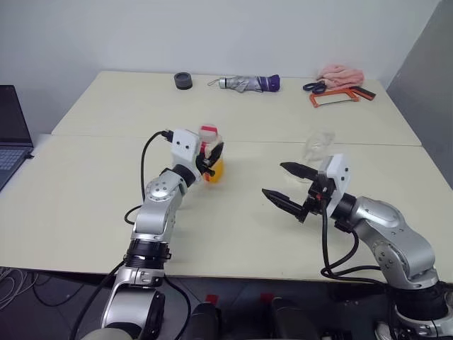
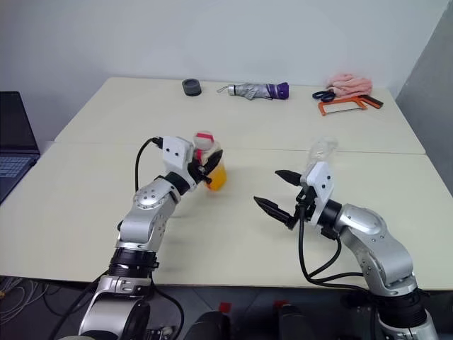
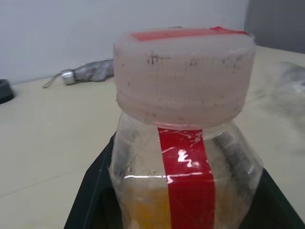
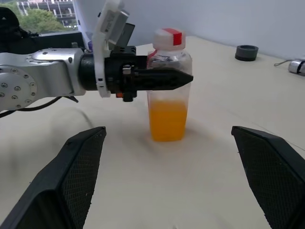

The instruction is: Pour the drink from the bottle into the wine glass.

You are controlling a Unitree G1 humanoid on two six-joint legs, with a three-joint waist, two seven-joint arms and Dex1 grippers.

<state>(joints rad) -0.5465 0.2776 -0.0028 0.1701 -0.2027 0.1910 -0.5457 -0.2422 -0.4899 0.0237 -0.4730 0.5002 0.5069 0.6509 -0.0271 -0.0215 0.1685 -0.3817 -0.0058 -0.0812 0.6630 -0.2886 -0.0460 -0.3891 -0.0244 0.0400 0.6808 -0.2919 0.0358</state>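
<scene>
The bottle (image 4: pixel 167 40) is held upright just above the table, clear plastic with a red label strip (image 3: pixel 186 181) and a red-and-white cap (image 1: pixel 209 132). The orange drink (image 4: pixel 167 119) fills its lower part. My left gripper (image 1: pixel 212 160) is shut on the bottle's upper body, just below the cap. My right gripper (image 1: pixel 274 179) hovers open to the right of the bottle, pointing toward it, with nothing between its fingers (image 4: pixel 76 176). The wine glass (image 2: pixel 322 151) stands behind my right wrist, partly hidden by it.
Along the far table edge lie a black round object (image 1: pixel 183 80), a folded umbrella (image 1: pixel 248 83), scissors (image 1: pixel 315 87), an orange-framed saw (image 1: pixel 333 98) and a pink cloth (image 1: pixel 341 73). A laptop (image 1: pixel 10 134) sits at the far left.
</scene>
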